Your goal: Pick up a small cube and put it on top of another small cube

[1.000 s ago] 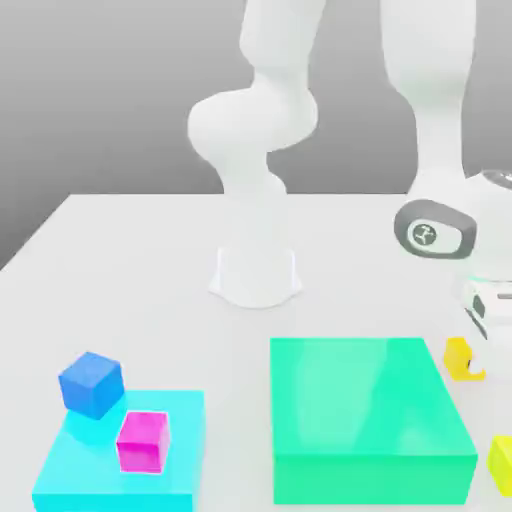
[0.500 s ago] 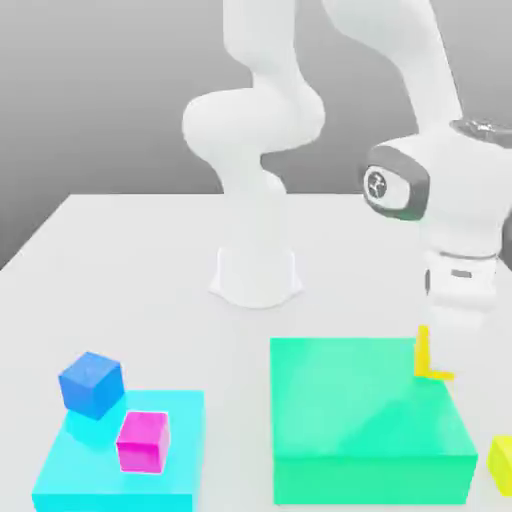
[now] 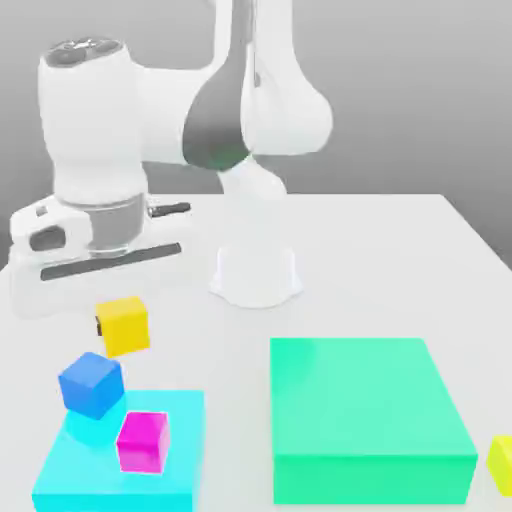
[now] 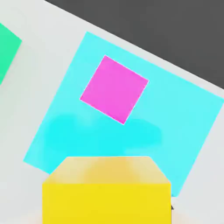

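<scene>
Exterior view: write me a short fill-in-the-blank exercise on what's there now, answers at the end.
The golden-yellow cube is held up by the robot's ____. The small magenta cube rests on the flat ____ block. The small cube nearest the golden-yellow one is coloured ____. The large block at the exterior view's right is coloured ____.

Missing words: jaws; cyan; blue; green.

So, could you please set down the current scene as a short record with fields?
end effector: shut on the golden-yellow cube, above the table
cyan block: on the exterior view's left, magenta cube on top
blue cube: tilted
green block: nothing on top
lemon-yellow cube: at the exterior view's right edge
</scene>
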Robot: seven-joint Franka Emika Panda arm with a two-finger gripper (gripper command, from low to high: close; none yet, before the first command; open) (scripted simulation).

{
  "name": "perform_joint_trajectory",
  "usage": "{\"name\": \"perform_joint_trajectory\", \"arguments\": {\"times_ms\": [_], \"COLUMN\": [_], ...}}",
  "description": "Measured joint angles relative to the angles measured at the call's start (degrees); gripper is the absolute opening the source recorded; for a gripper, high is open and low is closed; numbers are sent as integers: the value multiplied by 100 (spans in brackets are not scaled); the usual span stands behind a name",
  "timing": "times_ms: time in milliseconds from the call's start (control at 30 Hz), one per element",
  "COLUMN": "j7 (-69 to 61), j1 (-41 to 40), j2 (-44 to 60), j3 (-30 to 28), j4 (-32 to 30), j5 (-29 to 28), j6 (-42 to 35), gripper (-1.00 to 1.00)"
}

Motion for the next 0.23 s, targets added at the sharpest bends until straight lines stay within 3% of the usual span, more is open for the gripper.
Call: {"name": "perform_joint_trajectory", "arguments": {"times_ms": [133, 167, 233], "j7": [-251, -281, -281], "j1": [-12, -39, -41], "j2": [634, 721, 721], "j3": [-75, -50, -49], "j4": [-117, -135, -135], "j5": [324, 362, 362], "j6": [719, 819, 819], "gripper": [-100, 100, 100]}}
